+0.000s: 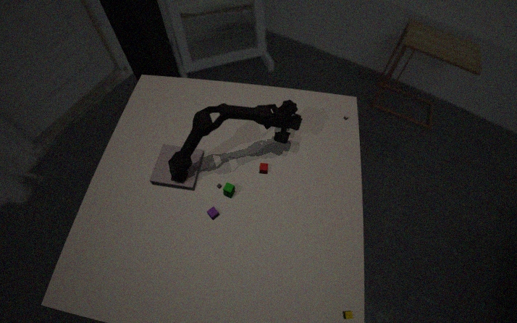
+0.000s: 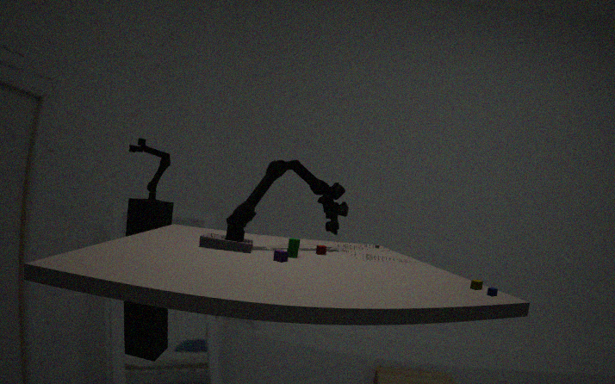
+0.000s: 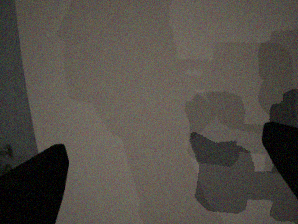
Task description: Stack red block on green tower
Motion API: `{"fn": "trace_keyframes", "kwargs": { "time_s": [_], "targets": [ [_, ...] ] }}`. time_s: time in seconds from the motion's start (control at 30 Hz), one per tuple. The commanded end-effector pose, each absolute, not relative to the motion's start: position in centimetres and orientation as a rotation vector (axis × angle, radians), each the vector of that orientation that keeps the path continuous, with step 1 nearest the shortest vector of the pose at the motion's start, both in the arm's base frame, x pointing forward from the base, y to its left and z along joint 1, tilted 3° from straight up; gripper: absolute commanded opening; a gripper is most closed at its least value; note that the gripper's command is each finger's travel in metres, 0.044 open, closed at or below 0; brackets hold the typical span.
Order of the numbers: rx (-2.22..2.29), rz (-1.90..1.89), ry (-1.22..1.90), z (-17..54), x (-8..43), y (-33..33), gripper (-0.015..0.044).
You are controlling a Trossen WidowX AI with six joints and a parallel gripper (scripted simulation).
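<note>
From the top view, the white worktop (image 1: pixel 252 248) carries the black arm (image 1: pixel 208 124) on a grey base plate (image 1: pixel 162 168) set toward the left edge. The arm reaches across toward the right edge, and its gripper (image 1: pixel 282 136) points down over bare surface, with its shadow spread beneath it. The red block (image 1: pixel 263 168) lies on the worktop toward the near edge from the gripper, apart from it and untouched. The green tower (image 1: pixel 229 190) stands nearer the base plate, well apart from the red block, with a tiny grey cube (image 1: pixel 219 185) just beside it. A purple block (image 1: pixel 212 212) sits closer to the near edge. A yellow block (image 1: pixel 347 314) rests by the near right corner, and another tiny grey cube (image 1: pixel 345 117) lies near the far right corner.

From the exterior view, the arm arches up from the base plate (image 2: pixel 226 244) and bends down, so the gripper (image 2: pixel 332 227) hangs above the worktop (image 2: pixel 252 290) without touching it. The green tower (image 2: pixel 293 248) stands upright, taller than the red block (image 2: pixel 320 249) beside it. The purple block (image 2: pixel 280 255) lies in front of the tower. The yellow block (image 2: pixel 476 284) and a blue block (image 2: pixel 492 291) sit together at the right corner.

From the wrist view, two dark fingers frame the sides, spread wide and released, with nothing between them. Only pale worktop (image 3: pixel 120 96) and grey shadow patches show below.
</note>
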State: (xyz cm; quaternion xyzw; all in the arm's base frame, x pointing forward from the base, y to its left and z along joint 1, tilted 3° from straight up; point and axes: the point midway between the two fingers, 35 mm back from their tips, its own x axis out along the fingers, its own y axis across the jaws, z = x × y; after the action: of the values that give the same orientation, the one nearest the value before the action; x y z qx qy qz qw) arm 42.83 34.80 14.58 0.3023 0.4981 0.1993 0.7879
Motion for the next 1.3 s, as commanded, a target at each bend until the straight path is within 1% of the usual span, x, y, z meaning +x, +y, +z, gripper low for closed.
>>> {"fn": "trace_keyframes", "kwargs": {
  "time_s": [0.0,0.2,0.47,0.53,0.8,1.1,1.27],
  "targets": [
    [0.521,0.358,1.103,14.2,42.7,31.0,0.044],
    [0.277,0.246,1.224,12.9,41.1,23.9,0.044],
    [-0.034,0.173,1.448,13.0,36.9,15.4,0.044],
    [-0.081,0.17,1.489,13.2,36.0,14.1,0.044],
    [-0.087,0.17,1.494,12.6,36.0,14.1,0.044],
    [-0.087,0.17,1.495,8.2,36.3,14.4,0.044],
    [-0.087,0.17,1.495,7.9,36.3,14.5,0.044]
  ]
}}
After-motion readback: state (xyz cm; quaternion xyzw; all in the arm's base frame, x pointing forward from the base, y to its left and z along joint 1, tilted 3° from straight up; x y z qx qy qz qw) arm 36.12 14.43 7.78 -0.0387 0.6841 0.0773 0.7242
